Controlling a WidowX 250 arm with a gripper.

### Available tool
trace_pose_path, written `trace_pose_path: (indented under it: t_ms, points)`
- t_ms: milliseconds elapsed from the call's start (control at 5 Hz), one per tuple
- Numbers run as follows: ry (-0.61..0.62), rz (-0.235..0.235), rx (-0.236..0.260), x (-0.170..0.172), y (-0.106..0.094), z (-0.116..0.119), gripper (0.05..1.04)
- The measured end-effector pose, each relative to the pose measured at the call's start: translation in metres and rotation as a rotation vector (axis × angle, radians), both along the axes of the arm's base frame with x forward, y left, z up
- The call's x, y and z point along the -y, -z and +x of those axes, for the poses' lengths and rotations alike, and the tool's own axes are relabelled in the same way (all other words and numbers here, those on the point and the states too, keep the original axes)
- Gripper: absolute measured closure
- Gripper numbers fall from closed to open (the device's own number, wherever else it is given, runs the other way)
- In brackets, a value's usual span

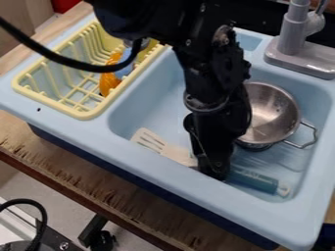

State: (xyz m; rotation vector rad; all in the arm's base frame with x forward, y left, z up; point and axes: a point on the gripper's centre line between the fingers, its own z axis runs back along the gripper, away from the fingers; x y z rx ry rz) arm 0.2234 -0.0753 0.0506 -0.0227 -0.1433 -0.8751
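My gripper [214,174] at the slotted spatula [171,149], in the sink [163,179].
How open I am, or whether I grip it, I cannot tell; a steel pot [270,115] sits in the sink.

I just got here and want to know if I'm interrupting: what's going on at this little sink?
A black robot arm hangs over the light blue sink, its gripper down at the middle of a spatula lying in the basin. Whether it has hold of it, I can't tell. A metal pot sits in the basin too, near the faucet, and a yellow dish rack holds an orange item.
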Motion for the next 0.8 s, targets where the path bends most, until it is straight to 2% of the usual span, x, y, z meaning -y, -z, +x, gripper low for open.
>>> trace_pose_path:
  t_ms: [200, 400, 600, 800]
  points:
    - [0.000, 0.000, -0.025, -0.003, -0.003, -0.001, 0.685]
    - [0.031, -0.008, -0.040, -0.005, -0.007, 0.001, 0.897]
    - [0.102, -0.003, -0.031, -0.007, -0.010, 0.002, 1.007]
    - [0.157, -0.020, -0.053, -0.010, -0.018, 0.005, 1.022]
